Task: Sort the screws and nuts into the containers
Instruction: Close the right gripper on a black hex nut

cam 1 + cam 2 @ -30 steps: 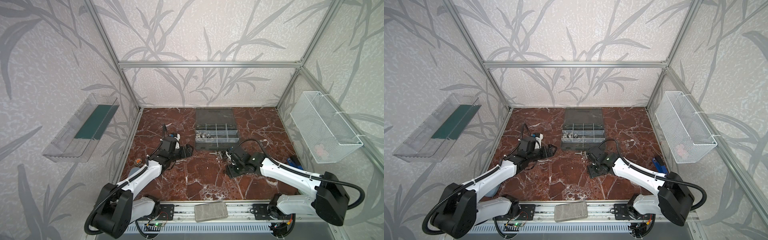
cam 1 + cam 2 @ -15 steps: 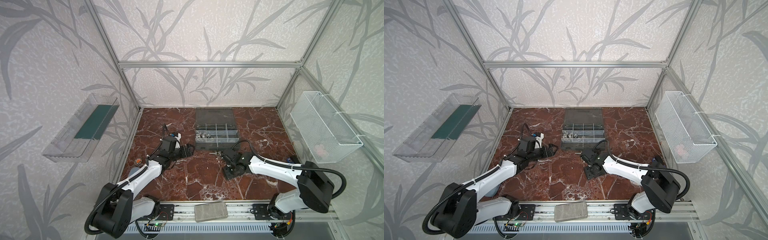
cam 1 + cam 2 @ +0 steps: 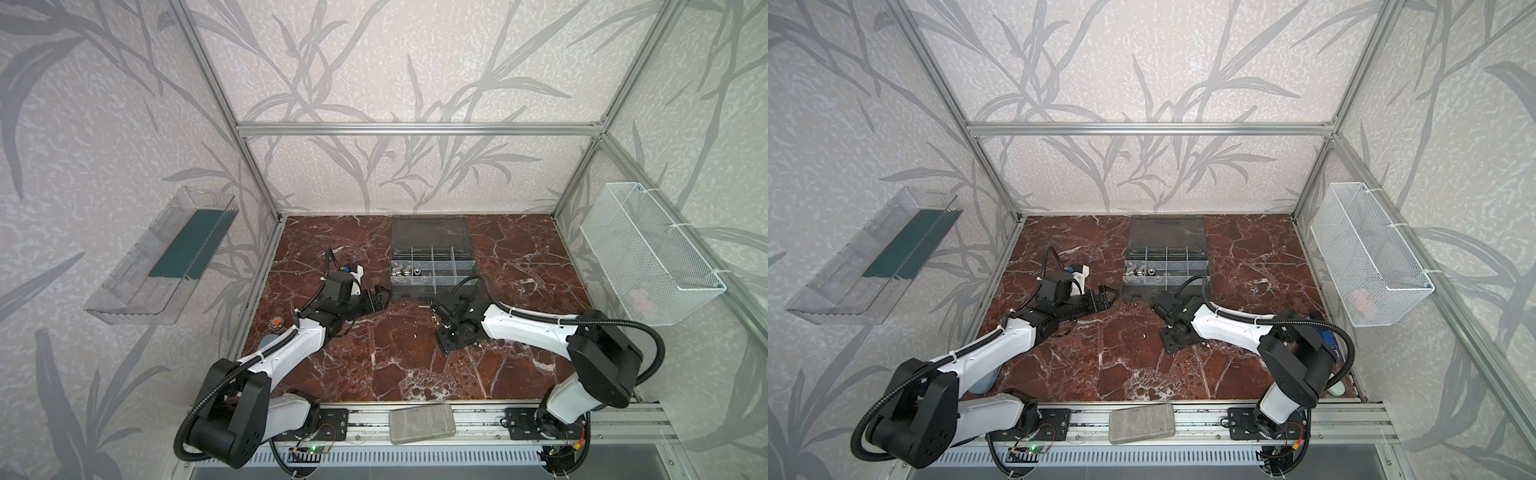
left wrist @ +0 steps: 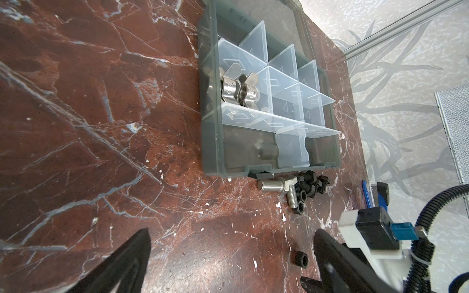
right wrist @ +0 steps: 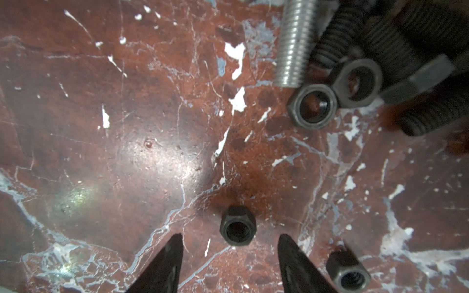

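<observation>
The dark grey organizer case (image 3: pixel 432 266) lies open at the back middle, its clear containers (image 4: pixel 286 83) in a grid; silver winged nuts (image 4: pixel 238 91) sit in one cell. Against its front edge lies a pile of silver screws (image 4: pixel 271 186), black screws (image 5: pixel 340 33) and black nuts (image 5: pixel 313 106). My right gripper (image 5: pixel 229 235) is low over the floor and open, and one black nut (image 5: pixel 237 226) lies untouched just ahead between its tips. Another black nut (image 5: pixel 349 274) lies beside one finger. My left gripper (image 4: pixel 232 230) stands wide open and empty, left of the case.
A white wire mesh basket (image 3: pixel 648 253) hangs on the right wall and a clear tray with a green base (image 3: pixel 166 257) on the left wall. A grey block (image 3: pixel 422 424) rests on the front rail. Something blue (image 3: pixel 1325 336) lies behind the right arm.
My right gripper has moved left and back toward the pile in front of the case, and its jaws have narrowed a little. The left arm has shifted slightly.
</observation>
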